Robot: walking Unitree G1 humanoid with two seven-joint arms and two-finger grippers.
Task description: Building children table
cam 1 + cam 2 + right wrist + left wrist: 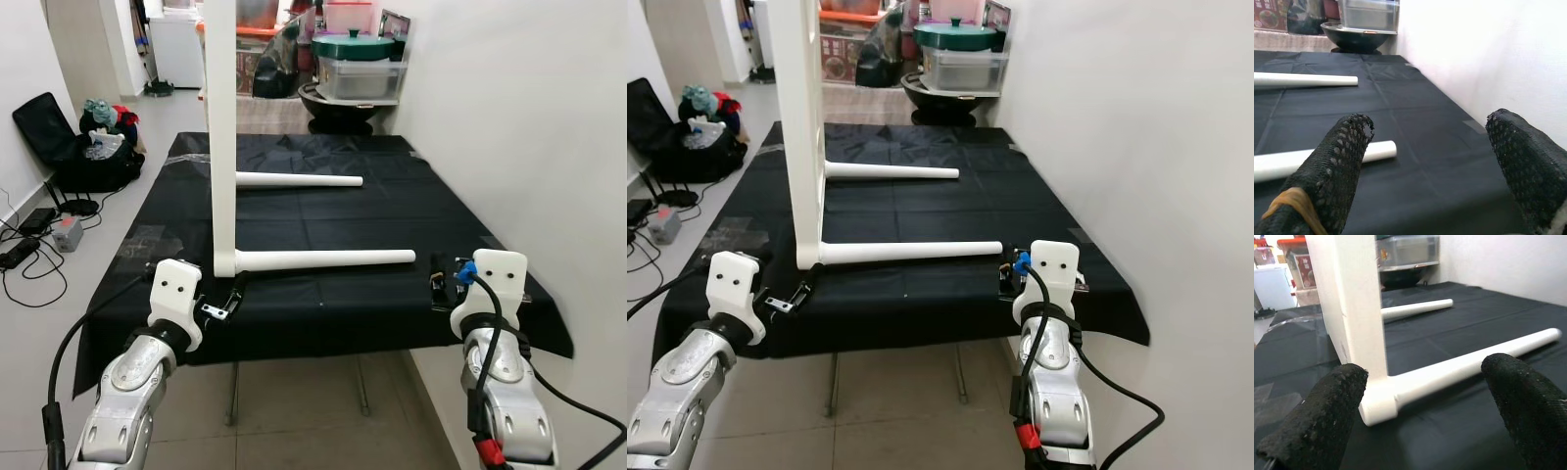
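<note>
A white tabletop (223, 137) stands on its edge on the black-covered work table (323, 318). Two white round legs are fixed to it and point right: the near leg (323, 259) and the far leg (299, 180). My left gripper (233, 294) is open at the table's front edge, just before the corner where the near leg joins the tabletop (1352, 323). In the left wrist view the near leg (1469, 364) runs between the fingers (1317, 421). My right gripper (443, 274) is open beside the near leg's free end (1378, 148), holding nothing.
A white wall (529, 117) runs close along the work table's right side. On the floor to the left lie a black bag (73, 147) and cables (29, 255). Storage boxes and a green-lidded pot (355, 44) are stacked behind the table.
</note>
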